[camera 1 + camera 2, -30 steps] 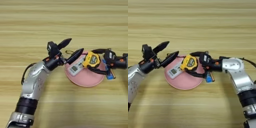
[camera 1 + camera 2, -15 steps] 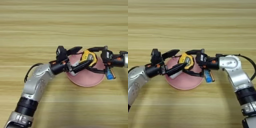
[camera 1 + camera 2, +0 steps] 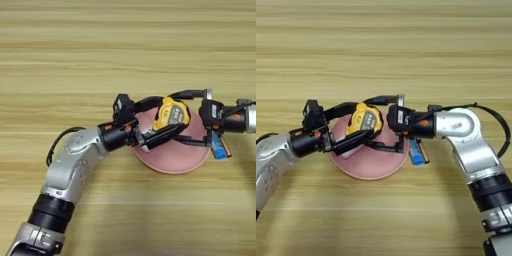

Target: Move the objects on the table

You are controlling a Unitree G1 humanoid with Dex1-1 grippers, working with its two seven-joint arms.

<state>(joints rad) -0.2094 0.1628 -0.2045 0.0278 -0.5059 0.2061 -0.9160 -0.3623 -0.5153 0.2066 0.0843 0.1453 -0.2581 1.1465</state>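
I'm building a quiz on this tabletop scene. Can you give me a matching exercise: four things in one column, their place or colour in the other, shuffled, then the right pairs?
Things:
1. tape measure
2. plate
3. blue tube
4. left pincer

Place or colour:
A. round and pink, lying on the table
B. on the wood just off the plate's right edge
C. yellow and black, over the plate
D. black fingers reaching in from the left, either side of the tape measure

Pairs: 1-C, 2-A, 3-B, 4-D
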